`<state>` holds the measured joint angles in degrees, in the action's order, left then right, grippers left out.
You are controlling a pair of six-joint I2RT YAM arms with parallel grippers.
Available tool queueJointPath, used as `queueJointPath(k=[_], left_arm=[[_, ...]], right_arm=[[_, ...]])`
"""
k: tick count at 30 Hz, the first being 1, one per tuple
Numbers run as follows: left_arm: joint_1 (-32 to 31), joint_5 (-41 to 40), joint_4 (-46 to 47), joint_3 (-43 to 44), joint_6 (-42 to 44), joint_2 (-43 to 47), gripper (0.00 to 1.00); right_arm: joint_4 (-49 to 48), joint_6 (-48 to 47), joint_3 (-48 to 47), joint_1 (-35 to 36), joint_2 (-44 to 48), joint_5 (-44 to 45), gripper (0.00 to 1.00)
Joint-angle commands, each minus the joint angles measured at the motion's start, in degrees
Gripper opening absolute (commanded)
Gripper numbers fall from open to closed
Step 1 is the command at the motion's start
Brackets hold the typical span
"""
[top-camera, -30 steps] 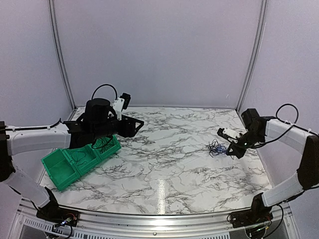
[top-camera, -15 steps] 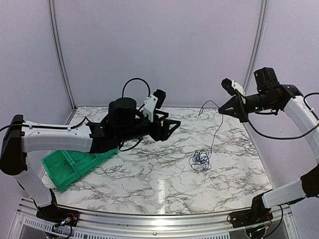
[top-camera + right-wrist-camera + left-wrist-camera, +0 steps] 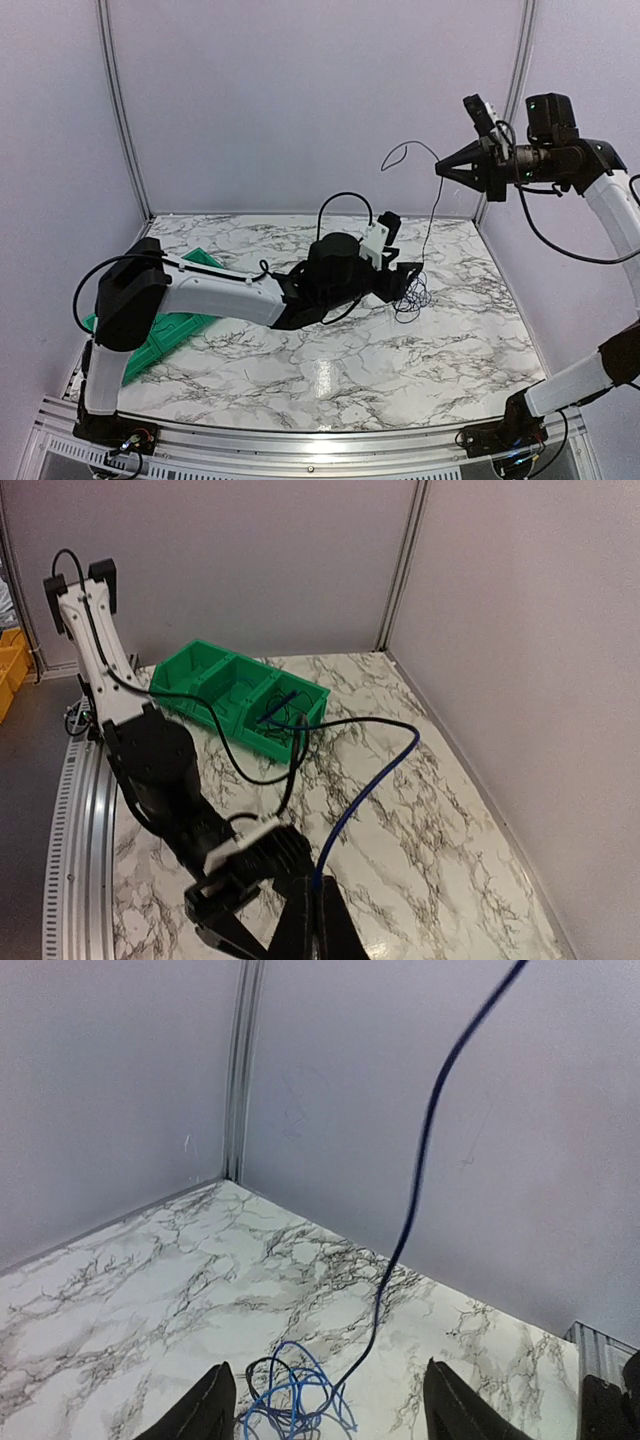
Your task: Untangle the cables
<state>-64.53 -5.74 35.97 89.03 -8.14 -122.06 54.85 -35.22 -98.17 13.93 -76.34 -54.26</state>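
The cables lie as a small tangle of blue and black wires on the marble table, right of centre. One dark blue cable rises in a loose curve from the tangle to my right gripper, which is shut on it high above the table; its free end curls off to the left. In the right wrist view the shut fingers pinch this blue cable. My left gripper reaches across, well above the table, toward the tangle. It stands open, its fingertips higher than the tangle, touching nothing.
A green divided bin sits at the table's left, partly hidden behind the left arm; several thin wires lie in it. The back wall and its corner post stand close behind the raised right gripper.
My right gripper has risen from the table with the blue cable, drawing it up. The tangle slid left. My left arm swung from the green bin over to the tangle.
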Motion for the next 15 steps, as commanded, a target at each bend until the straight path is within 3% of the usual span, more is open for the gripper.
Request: queueJointPath(k=[1,4,7,15], left_arm=[[-0.41,-5.43,3.90,5.20,-4.66,-6.39,0.67],[-0.42,-3.23,3.94,10.32,-6.57,-11.69,0.66],[-0.51,-2.71,3.85,14.24,-9.78,-16.72,0.55],[-0.50,-3.40,3.70,13.27,-14.40,-21.50,0.44]], right_arm=[[-3.92,6.72,-8.02,-0.12,-0.78,-10.78,0.00],[-4.37,8.23,-12.01,-0.15,-3.16,-14.18,0.00],[-4.53,8.70,-15.97,-0.17,-5.35,-14.73,0.00],[-8.13,12.94,-27.87,-3.44,-8.90,-17.30,0.00]])
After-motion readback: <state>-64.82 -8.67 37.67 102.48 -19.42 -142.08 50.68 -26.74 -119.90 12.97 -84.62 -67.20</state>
